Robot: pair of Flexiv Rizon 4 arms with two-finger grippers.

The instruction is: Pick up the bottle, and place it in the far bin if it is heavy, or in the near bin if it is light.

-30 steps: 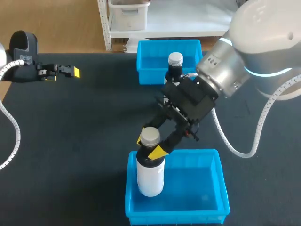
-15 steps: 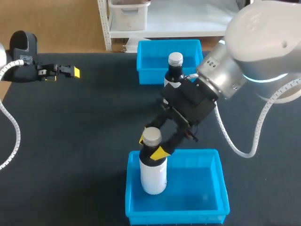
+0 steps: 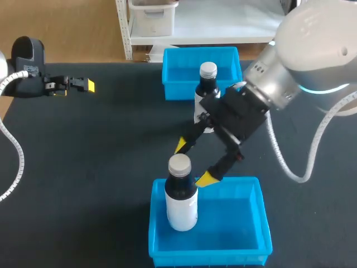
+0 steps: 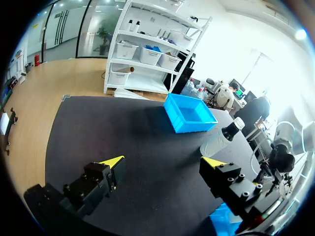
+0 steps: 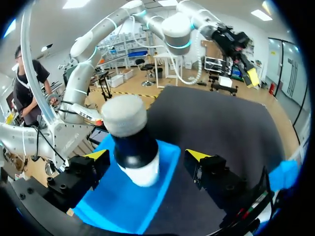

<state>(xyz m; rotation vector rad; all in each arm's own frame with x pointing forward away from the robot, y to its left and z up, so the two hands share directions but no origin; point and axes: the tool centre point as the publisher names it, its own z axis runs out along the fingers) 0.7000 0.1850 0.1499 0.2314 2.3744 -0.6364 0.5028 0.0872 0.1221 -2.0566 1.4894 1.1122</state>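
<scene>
Right claw (image 3: 193, 162) just let go: fingers now spread wide, clear of white bottle (image 3: 181, 206). Bottle stands upright in near bin (image 3: 226, 220), so placement looks done. Left claw (image 3: 83, 85) wide open too, well apart.

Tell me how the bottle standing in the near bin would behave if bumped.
The bottle stands tall and narrow, ungripped between the right gripper's open fingers, so a knock near its top would probably tip it. Its round body would likely roll, though the near bin's walls should stop it.
</scene>
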